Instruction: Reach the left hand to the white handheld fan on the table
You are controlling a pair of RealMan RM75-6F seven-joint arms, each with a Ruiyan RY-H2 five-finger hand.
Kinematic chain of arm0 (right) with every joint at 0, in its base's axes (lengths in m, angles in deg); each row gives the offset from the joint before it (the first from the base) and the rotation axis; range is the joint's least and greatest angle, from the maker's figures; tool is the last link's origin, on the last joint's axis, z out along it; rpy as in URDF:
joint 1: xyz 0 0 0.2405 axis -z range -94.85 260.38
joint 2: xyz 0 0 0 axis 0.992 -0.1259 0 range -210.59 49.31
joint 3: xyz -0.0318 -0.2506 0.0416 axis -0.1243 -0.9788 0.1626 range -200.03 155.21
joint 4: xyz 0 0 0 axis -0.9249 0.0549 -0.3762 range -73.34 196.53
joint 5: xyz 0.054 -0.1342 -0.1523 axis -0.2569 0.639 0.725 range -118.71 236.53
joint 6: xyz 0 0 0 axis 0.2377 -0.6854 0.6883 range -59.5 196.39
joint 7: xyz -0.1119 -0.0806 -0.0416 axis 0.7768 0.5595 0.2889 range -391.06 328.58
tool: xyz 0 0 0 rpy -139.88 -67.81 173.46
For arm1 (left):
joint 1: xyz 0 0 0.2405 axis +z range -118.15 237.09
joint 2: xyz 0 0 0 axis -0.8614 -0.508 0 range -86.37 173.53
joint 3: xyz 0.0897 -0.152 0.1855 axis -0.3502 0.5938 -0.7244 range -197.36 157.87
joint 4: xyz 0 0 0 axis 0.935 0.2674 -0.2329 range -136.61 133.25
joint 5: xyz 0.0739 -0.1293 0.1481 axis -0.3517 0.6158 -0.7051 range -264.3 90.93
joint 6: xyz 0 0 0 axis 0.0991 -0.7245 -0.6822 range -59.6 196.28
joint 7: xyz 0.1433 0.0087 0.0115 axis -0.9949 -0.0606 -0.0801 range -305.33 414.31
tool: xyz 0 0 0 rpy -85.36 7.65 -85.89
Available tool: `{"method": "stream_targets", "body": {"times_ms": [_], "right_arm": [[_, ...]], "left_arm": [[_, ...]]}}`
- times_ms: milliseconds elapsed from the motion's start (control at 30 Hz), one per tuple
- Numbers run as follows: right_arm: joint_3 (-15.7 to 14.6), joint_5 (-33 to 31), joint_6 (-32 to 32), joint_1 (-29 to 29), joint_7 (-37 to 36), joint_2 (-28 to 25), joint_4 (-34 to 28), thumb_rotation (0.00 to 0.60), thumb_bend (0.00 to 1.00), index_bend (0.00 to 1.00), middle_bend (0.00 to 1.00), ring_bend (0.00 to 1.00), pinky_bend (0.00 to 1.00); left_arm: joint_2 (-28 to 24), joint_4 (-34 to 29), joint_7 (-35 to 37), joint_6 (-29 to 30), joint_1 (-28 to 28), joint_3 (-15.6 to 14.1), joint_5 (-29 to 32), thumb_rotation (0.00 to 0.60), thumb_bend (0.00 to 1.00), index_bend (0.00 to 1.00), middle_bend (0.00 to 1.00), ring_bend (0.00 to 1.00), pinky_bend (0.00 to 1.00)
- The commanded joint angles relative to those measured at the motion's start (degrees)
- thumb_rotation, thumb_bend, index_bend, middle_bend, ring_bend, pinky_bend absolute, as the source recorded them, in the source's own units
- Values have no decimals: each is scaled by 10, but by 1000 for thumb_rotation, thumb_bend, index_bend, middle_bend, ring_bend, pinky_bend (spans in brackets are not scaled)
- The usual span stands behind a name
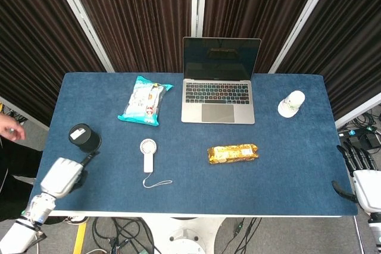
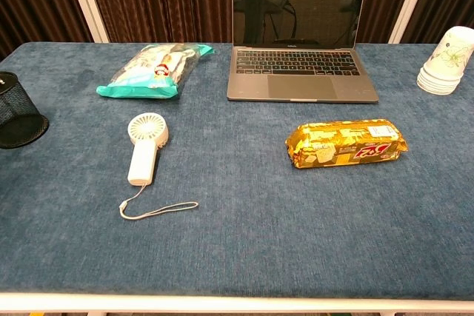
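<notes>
Left hand [image 1: 61, 176] hung over the table's front-left corner, back upward and fingers mostly hidden, while the right hand [image 1: 362, 173] sat off the table's right edge with dark fingers extended, holding nothing.
</notes>
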Motion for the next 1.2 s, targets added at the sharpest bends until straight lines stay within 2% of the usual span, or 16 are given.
{"method": "stream_targets", "body": {"times_ms": [33, 533, 800, 1200], "right_arm": [[1, 0, -1, 0, 3, -2, -5, 600, 200, 0, 0, 0, 0], [6, -8, -3, 0, 1, -12, -14, 600, 200, 0, 0, 0, 0], [7, -13, 1, 0, -6, -9, -5, 600, 200, 0, 0, 0, 0], [7, -15, 0, 2, -22, -6, 13, 600, 200, 0, 0, 0, 0]], "left_arm": [[15, -4, -8, -16, -15, -5, -13, 600, 612, 135, 852, 824, 774], [96, 18, -65, -87, -73, 11, -6, 600, 611, 135, 846, 822, 774], [132, 20, -96, -120, -96, 25, 30, 600, 611, 134, 846, 822, 775], [194, 64, -154, -162, -121, 38, 108, 600, 611, 135, 846, 822, 774]]}}
